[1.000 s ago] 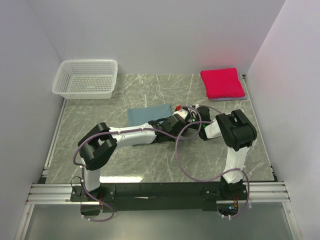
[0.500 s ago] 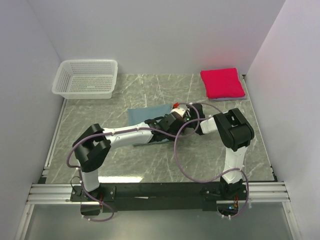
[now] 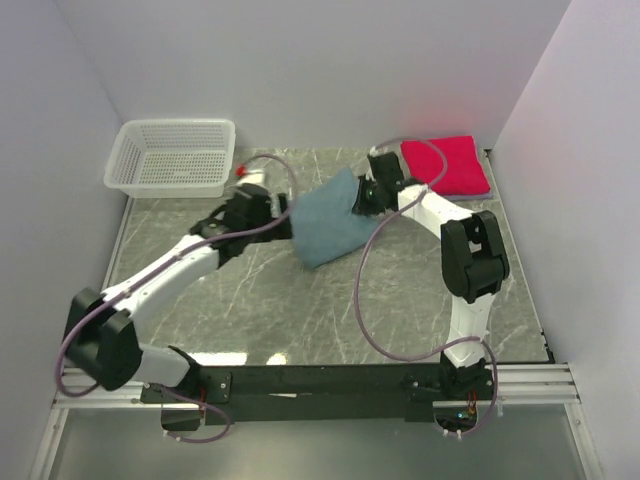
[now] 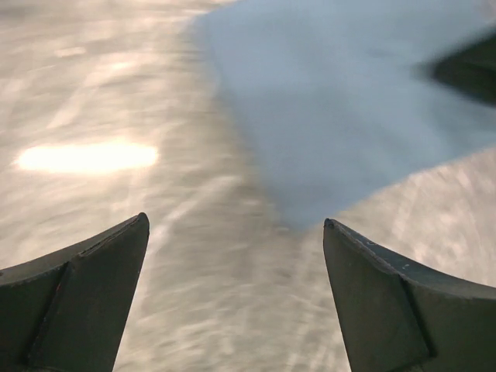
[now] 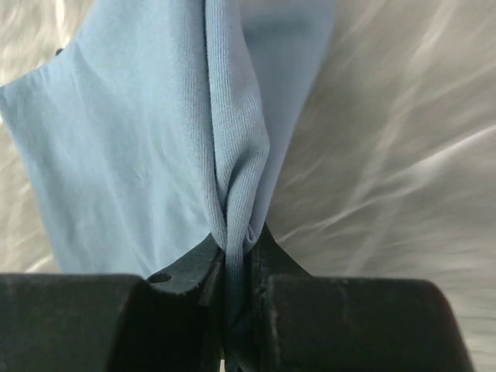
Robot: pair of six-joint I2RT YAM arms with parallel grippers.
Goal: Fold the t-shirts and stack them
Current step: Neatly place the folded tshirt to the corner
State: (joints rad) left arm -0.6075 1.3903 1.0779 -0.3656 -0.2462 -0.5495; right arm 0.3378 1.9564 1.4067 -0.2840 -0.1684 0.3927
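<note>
A folded teal-blue t-shirt (image 3: 327, 224) hangs tilted over the middle of the table, pinched at its upper right edge by my right gripper (image 3: 366, 196). In the right wrist view the blue cloth (image 5: 147, 147) bunches between the shut jaws of that gripper (image 5: 236, 252). My left gripper (image 3: 268, 205) sits just left of the shirt, open and empty; its wrist view shows the shirt (image 4: 333, 101) ahead of the spread gripper (image 4: 235, 229). A folded crimson-pink t-shirt (image 3: 447, 165) lies at the back right, on a thin pale lavender one (image 3: 452, 197).
A white mesh basket (image 3: 172, 156) stands at the back left. White walls close in the table on three sides. Purple cables loop over both arms.
The left gripper let go of the blue shirt and swung back left. The right gripper shut on the shirt and lifted it toward the back right, near the pink shirt.
</note>
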